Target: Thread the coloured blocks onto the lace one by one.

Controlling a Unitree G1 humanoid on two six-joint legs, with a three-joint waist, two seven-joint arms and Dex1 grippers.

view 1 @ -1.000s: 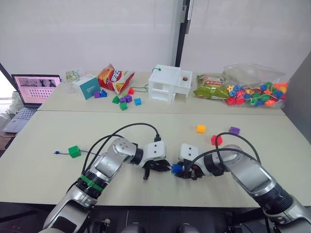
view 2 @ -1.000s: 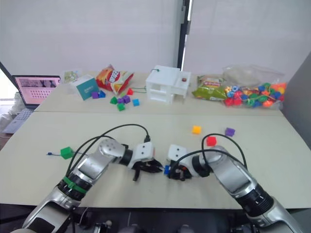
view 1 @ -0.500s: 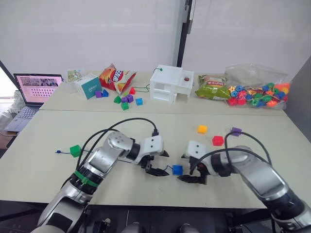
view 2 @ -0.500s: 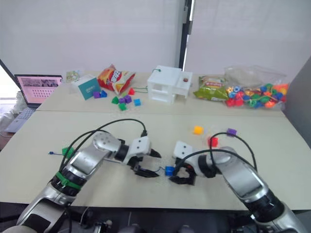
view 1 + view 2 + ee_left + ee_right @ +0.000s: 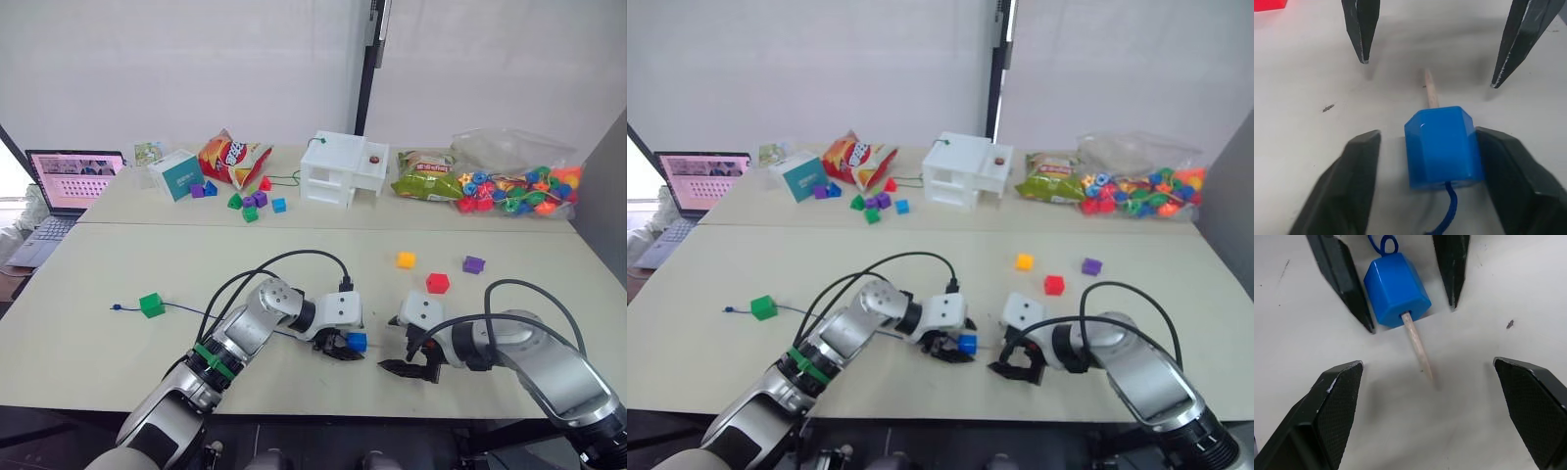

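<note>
Blue block (image 5: 1442, 147) on lace (image 5: 1444, 220) — both pincers open.

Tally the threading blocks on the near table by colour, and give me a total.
Green block: 1
Blue block: 1
Yellow block: 1
Red block: 1
Purple block: 1
Total: 5

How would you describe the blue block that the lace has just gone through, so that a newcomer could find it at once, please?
Start at the near edge of the long pale table, where the robot's two black claws face each other. Between the fingers of the left claw lies a small chunky blue plastic block. Unlike the loose red, yellow and purple blocks beyond, it has the thin dark-blue lace's stiff pale tip poking out.
</note>
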